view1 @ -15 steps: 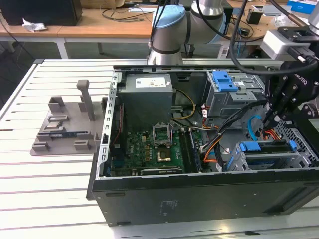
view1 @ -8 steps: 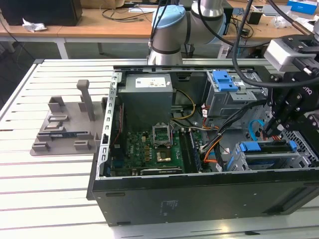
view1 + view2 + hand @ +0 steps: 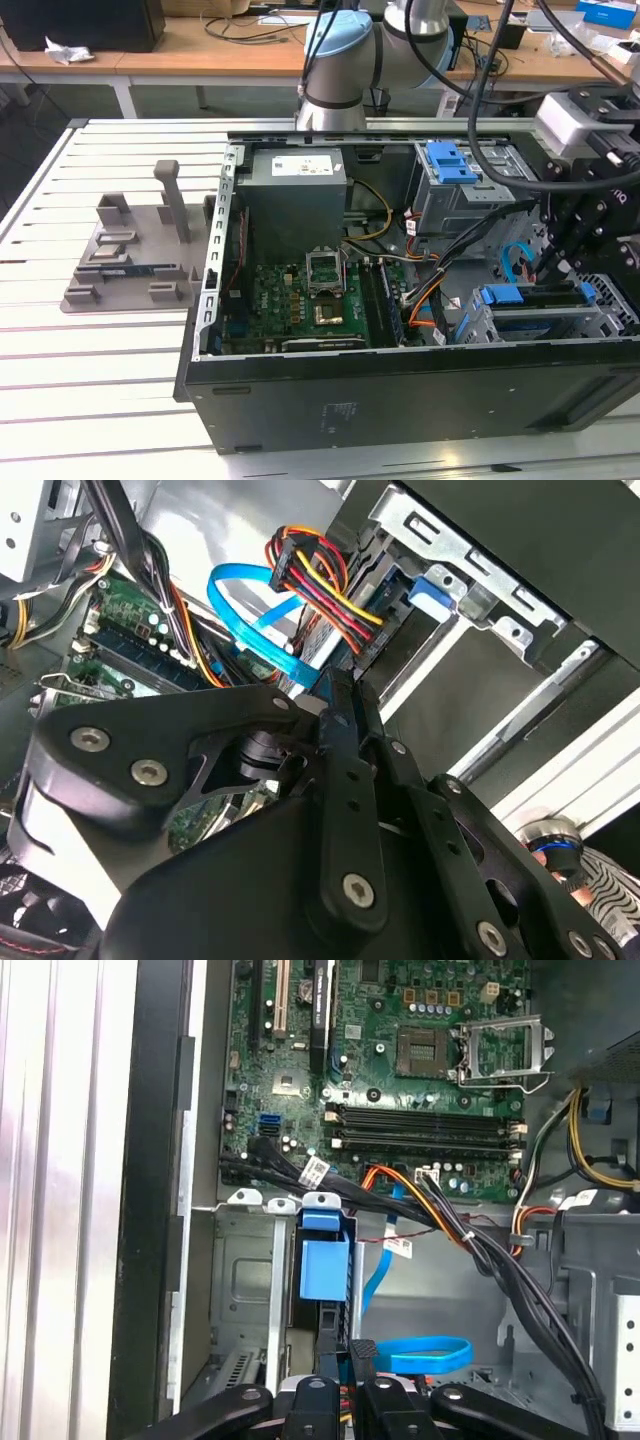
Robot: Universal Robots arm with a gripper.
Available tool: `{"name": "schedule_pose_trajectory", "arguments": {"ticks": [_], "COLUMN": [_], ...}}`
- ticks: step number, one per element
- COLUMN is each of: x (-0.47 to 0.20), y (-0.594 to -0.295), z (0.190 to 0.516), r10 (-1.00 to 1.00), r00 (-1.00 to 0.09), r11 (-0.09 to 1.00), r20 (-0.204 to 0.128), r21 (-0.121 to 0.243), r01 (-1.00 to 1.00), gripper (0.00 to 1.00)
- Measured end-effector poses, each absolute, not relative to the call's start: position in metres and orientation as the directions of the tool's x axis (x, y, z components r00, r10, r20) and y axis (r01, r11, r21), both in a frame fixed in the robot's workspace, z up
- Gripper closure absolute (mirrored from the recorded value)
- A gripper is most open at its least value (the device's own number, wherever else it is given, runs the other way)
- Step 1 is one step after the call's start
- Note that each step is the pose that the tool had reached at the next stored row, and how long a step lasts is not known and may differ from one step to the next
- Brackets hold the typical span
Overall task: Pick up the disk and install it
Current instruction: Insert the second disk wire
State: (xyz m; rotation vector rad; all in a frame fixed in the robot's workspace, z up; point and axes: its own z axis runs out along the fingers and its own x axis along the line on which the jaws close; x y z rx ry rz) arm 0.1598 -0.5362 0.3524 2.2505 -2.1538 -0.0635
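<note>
The disk (image 3: 532, 297) lies in the grey cage (image 3: 478, 325) at the front corner of the open computer case, on the exterior view's right, with blue rails along its sides. In the first wrist view its blue rail end (image 3: 325, 1265) stands up out of the cage slot. My gripper (image 3: 553, 268) hangs just above the disk's far edge. Its black fingers are almost closed in both wrist views, most likely with something thin between them (image 3: 348, 1352) (image 3: 340, 695). Whether the tips touch the disk I cannot tell.
A bundle of black, orange and blue cables (image 3: 450, 1225) runs past the cage. A second cage with a blue latch (image 3: 452, 165) stands behind it, beside the grey power supply box (image 3: 295, 195). A grey fixture (image 3: 135, 250) sits on the slatted table at the exterior view's left.
</note>
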Motion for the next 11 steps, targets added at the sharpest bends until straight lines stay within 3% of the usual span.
{"name": "schedule_pose_trajectory", "arguments": {"ticks": [11], "x": [0.163], "y": [-0.536], "z": [0.340], "r10": [-0.999], "r00": [0.043], "r11": [-0.043], "r20": [-0.011], "r21": [0.047], "r01": [-0.998], "gripper": [0.84]}}
